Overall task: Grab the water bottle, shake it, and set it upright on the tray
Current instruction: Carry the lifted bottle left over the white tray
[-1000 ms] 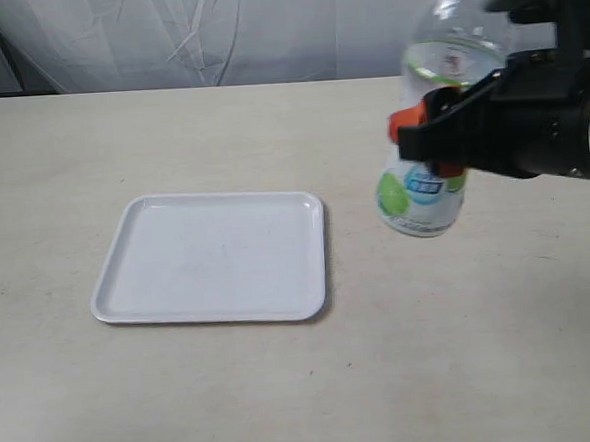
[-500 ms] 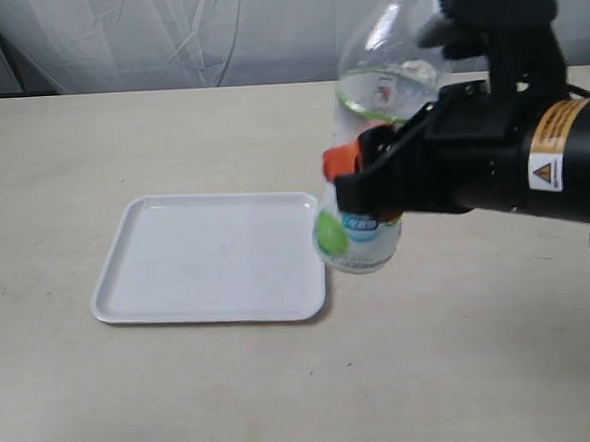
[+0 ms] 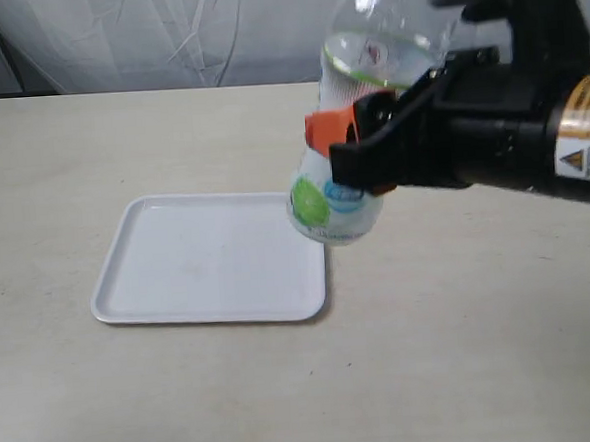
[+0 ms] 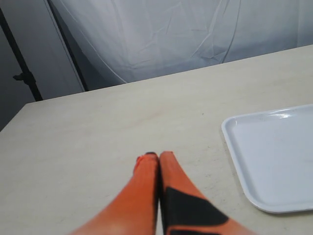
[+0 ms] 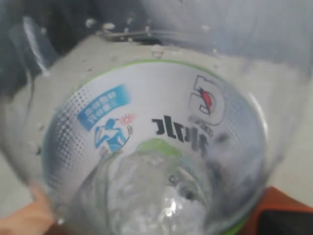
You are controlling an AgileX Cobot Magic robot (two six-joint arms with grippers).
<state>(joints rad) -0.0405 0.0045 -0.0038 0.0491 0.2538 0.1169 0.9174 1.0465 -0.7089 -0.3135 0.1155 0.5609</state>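
Fingers (image 3: 331, 129) of your right gripper (image 3: 356, 145) clamp the water bottle (image 3: 326, 201) at its labelled waist, mid-frame by the right edge of the tray (image 3: 207, 256). Thin walls and sloshing water: likely light but shifty, so squeeze gently there.

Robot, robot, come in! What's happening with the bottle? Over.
Right pincer shut on bottle. Left pincer shut, empty. Bottle held tilted at tray edge. Tray bare.
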